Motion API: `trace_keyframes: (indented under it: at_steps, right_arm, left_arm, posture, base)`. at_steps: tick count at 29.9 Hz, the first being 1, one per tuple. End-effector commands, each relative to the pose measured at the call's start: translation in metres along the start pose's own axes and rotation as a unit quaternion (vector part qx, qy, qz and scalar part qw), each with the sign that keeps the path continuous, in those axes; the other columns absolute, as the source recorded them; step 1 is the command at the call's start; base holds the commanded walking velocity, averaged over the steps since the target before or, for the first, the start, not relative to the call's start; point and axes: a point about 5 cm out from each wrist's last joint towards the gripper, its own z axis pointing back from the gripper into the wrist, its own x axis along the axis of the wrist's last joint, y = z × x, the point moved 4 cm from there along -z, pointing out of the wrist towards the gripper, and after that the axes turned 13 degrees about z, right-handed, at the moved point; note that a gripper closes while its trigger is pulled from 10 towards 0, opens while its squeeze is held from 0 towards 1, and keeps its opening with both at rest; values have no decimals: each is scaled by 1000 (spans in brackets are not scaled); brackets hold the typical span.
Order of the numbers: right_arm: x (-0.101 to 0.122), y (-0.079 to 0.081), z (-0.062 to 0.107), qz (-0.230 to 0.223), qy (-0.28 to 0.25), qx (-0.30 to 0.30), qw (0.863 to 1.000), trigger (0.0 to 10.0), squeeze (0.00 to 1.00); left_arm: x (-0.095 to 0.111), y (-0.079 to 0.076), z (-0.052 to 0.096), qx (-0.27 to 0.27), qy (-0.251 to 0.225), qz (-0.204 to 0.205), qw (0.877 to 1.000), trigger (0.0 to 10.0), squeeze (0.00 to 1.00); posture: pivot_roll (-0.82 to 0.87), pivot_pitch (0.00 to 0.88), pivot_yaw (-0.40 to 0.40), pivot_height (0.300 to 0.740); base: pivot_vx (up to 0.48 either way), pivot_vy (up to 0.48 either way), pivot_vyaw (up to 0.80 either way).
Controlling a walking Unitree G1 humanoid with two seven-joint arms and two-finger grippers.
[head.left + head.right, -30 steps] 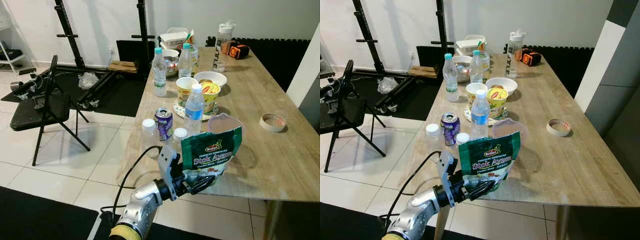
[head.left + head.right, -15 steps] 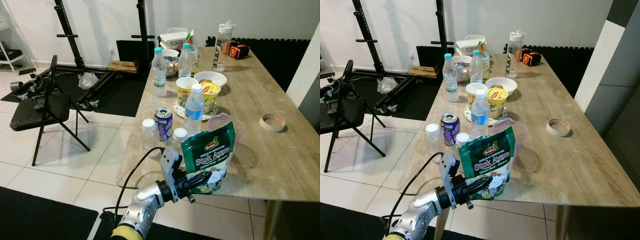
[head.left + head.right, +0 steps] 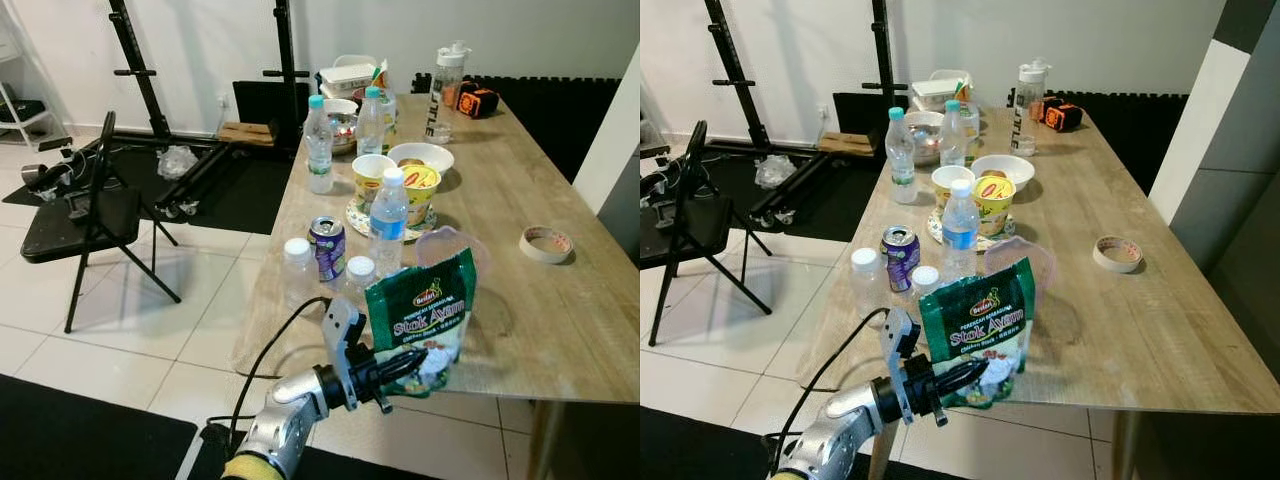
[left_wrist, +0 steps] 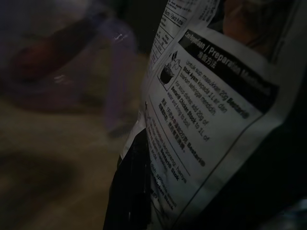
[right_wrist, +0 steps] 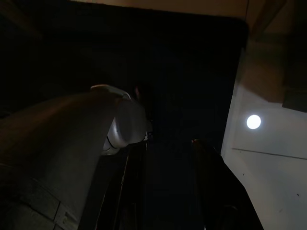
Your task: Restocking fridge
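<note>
A green "Stok Ayam" stock pouch (image 3: 424, 310) stands upright at the near edge of the wooden table (image 3: 545, 330). My left gripper (image 3: 404, 364) reaches in from below the table edge and is shut on the pouch's bottom. In the left wrist view the pouch's white printed back (image 4: 206, 120) is very close, with one dark finger (image 4: 129, 191) pressed against it. My right arm hangs idle, and the right wrist view is dark.
Just behind the pouch are a clear plastic jug (image 3: 452, 245), a water bottle (image 3: 388, 217), a purple can (image 3: 328, 247) and two white-capped jars (image 3: 298, 265). Noodle cups (image 3: 420, 188) and more bottles stand farther back. A tape roll (image 3: 546, 244) lies right. A folding chair (image 3: 85, 215) stands left.
The pouch has turned in my left gripper from a wide, tilted pose to a narrower, more upright one and shifted slightly right. The grip stays shut on its bottom.
</note>
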Motion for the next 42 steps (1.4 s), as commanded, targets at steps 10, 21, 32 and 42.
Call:
trace_keyframes:
  at_steps: [10, 21, 32, 42]
  right_arm:
    - [3, 0, -1, -10, -7, -4, 1000, 10000, 0]
    - [2, 3, -1, -8, -4, 0, 1000, 10000, 0]
    - [0, 2, 0, -6, -1, 1, 1000, 10000, 0]
    - [1, 1, 0, -6, -2, 1, 1000, 10000, 0]
  left_arm:
    - [26, -32, 1, -83, -15, 3, 996, 10000, 0]
    - [-5, -29, 27, -39, 54, 17, 998, 10000, 0]
    - [-25, -27, 54, -19, 82, 50, 995, 10000, 0]
    - [-55, -33, 87, -20, 138, 60, 988, 10000, 0]
  posture:
    - [-107, 34, 12, 740]
    - [-93, 42, 12, 740]
    - [-91, 42, 3, 740]
    - [-88, 47, 3, 740]
  base:
    - [0, 0, 0]
    - [0, 0, 0]
    - [0, 0, 0]
    - [0, 0, 0]
